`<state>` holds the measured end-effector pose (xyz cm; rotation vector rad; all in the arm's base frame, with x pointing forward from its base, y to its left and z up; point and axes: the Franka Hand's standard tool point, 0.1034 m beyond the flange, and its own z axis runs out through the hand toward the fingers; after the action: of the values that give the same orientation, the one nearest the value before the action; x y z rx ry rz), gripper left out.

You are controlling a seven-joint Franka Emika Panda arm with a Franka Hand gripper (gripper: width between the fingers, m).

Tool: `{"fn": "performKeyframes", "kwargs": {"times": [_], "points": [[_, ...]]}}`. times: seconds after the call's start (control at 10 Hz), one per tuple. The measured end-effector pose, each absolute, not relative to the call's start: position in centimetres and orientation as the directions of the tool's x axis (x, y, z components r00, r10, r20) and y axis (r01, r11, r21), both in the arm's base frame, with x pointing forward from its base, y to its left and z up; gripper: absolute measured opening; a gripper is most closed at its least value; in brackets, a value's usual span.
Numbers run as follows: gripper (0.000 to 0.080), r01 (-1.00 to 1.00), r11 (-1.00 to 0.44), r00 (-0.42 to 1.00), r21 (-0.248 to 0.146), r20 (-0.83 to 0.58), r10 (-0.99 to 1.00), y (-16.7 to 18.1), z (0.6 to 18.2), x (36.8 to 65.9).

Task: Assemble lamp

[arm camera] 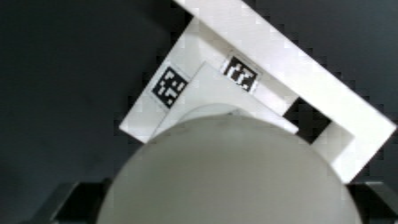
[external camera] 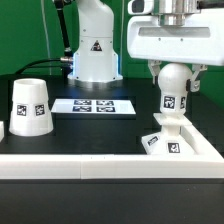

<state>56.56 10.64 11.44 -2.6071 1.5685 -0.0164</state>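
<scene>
The ball-topped bulb [external camera: 173, 92] stands upright on the flat square base [external camera: 160, 142] at the exterior view's right. My gripper [external camera: 173, 72] is shut on the bulb's round top from above. In the wrist view the bulb [arm camera: 222, 165] fills the middle, with the tagged base [arm camera: 187, 85] above it. The truncated-cone shade [external camera: 29, 106] stands alone at the exterior view's left, apart from the gripper.
The marker board [external camera: 94, 106] lies flat at the middle back. Long white rails [external camera: 100, 160] run along the front and the right side [arm camera: 294, 60], boxing in the base's corner. The arm's white pedestal [external camera: 95, 50] stands behind.
</scene>
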Motion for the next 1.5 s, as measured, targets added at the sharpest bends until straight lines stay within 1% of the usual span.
{"fn": "performKeyframes", "kwargs": {"times": [0.1, 0.3, 0.4, 0.5, 0.7, 0.8, 0.9, 1.0, 1.1, 1.2, 1.3, 1.4, 1.5], "points": [[0.0579, -0.920, -0.383, 0.389, -0.087, -0.065, -0.919, 10.71, 11.41, 56.61], [0.0579, -0.966, -0.251, 0.257, -0.066, -0.109, -0.960, 10.71, 11.17, 56.75], [0.0579, -0.973, -0.224, 0.230, -0.059, -0.113, -0.967, 10.70, 11.02, 56.80], [0.0579, -0.985, -0.162, 0.168, -0.058, -0.122, -0.978, 10.79, 11.02, 56.87], [0.0579, -0.993, -0.099, 0.106, -0.060, -0.127, -0.986, 10.94, 11.04, 56.95], [0.0623, -0.995, -0.076, 0.083, -0.058, -0.133, -0.988, 11.08, 11.03, 56.94], [0.0676, -0.992, -0.111, 0.118, -0.062, -0.131, -0.984, 11.09, 11.02, 56.93], [0.0676, -0.976, -0.203, 0.211, -0.073, -0.123, -0.970, 11.09, 11.05, 56.92], [0.0695, -0.957, -0.278, 0.286, -0.081, -0.117, -0.951, 11.08, 11.07, 56.92], [0.0698, -0.926, -0.368, 0.375, -0.081, -0.108, -0.921, 11.07, 11.11, 56.86], [0.0698, -0.875, -0.475, 0.482, -0.092, -0.093, -0.871, 11.06, 11.17, 56.94], [0.0699, -0.858, -0.505, 0.513, -0.096, -0.092, -0.853, 11.07, 11.13, 56.92], [0.0699, -0.805, -0.585, 0.593, -0.104, -0.082, -0.801, 11.06, 11.11, 56.92]]}}
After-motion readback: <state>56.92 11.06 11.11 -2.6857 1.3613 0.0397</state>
